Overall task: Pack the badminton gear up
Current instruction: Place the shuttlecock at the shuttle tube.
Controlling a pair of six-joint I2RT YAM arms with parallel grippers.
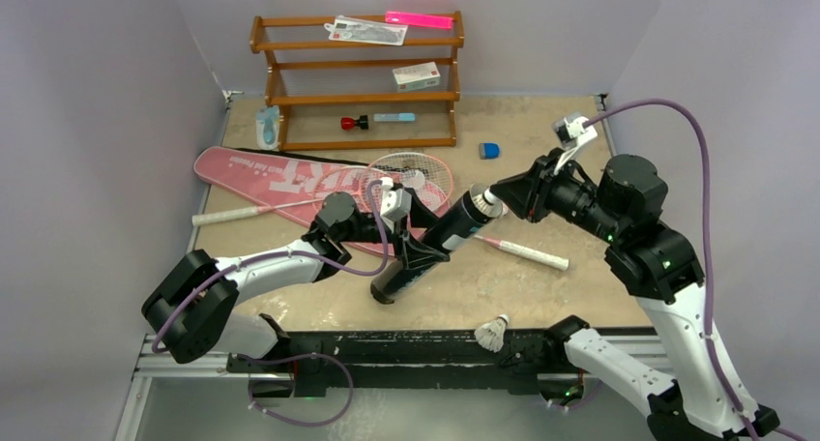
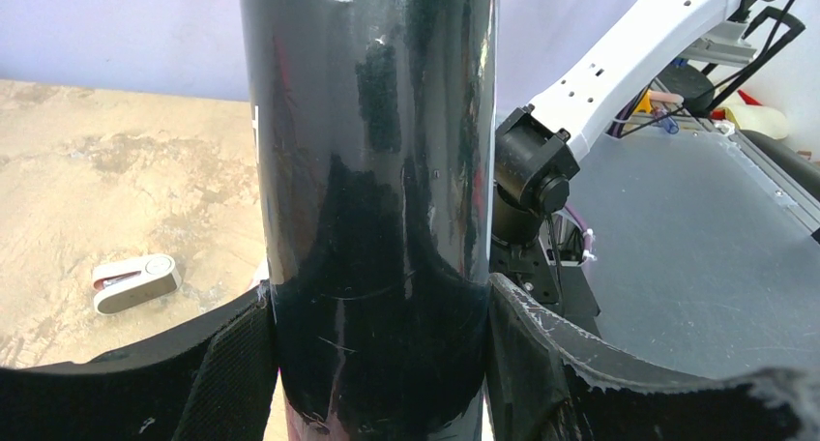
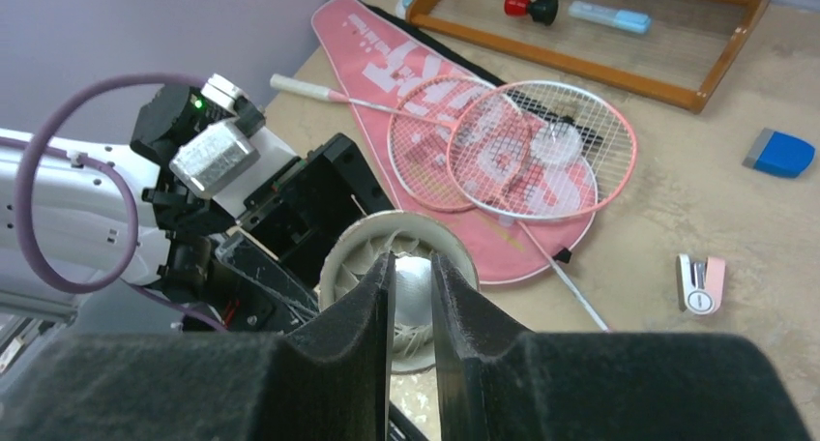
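You see the pink bag point(image 1: 253, 168) flat at the far left of the table, and both rackets point(image 3: 541, 151) lie with their heads on it. Your left gripper point(image 1: 423, 255) is clamped around the tilted tube point(image 1: 440, 236) at mid-table. Your right gripper point(image 3: 413, 286) pinches a shuttlecock point(image 3: 356, 257) by its cork at the tube's upper end. A second shuttlecock point(image 1: 495, 333) stands at the near edge.

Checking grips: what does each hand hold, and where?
The left hand clamps the black tube around its middle. The right hand straddles the shuttlecock at the tube's mouth; grip unclear.
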